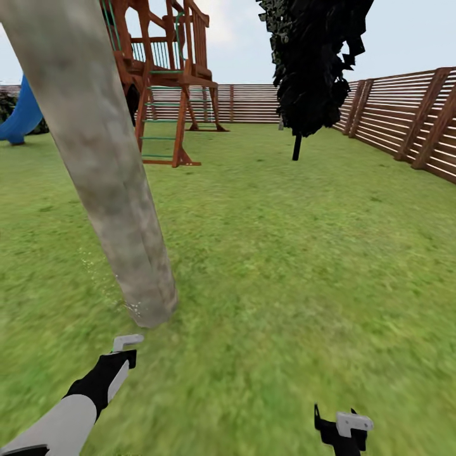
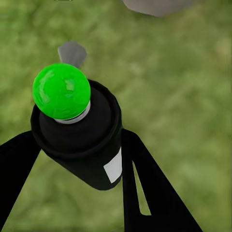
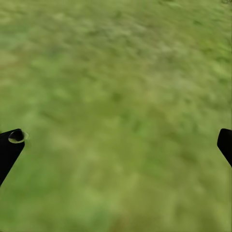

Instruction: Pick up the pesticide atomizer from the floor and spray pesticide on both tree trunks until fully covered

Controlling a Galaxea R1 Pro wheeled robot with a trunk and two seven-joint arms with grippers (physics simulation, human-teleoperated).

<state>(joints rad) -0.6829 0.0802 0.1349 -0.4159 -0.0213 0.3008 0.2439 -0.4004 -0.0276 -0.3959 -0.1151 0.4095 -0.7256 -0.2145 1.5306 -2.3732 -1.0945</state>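
Pickup is done: left tool (image 2: 96, 159) is clamped on the atomizer (image 2: 79, 137), black fingers on either side of its black body in the left wrist view. The tip reads bright green here, not red; my guess is that marks it as firing, but I can't confirm. In the head view the left tool (image 1: 123, 351) sits low, just short of the base of the near trunk (image 1: 107, 164), aimed roughly at it. Fine whitish specks of pesticide (image 1: 101, 278) hang beside the lower trunk and around its foot, so spraying on this tree looks underway. Coverage: the trunk surface is mottled grey-brown all the way up and I can't tell sprayed from unsprayed by eye; mist shows only near the bottom, so I'd judge the upper stretch not yet covered. Right tool (image 1: 345, 427) is spread wide and holds nothing; the right wrist view has its fingertips at the far edges with only lawn (image 3: 116, 111) between. A second thick pale trunk isn't something I can pick out here; the dark tree (image 1: 313, 63) by the fence (image 1: 405, 114) is the slim kind, not a target. Remaining, by my read: finish this trunk, then drive to the other tree and repeat.
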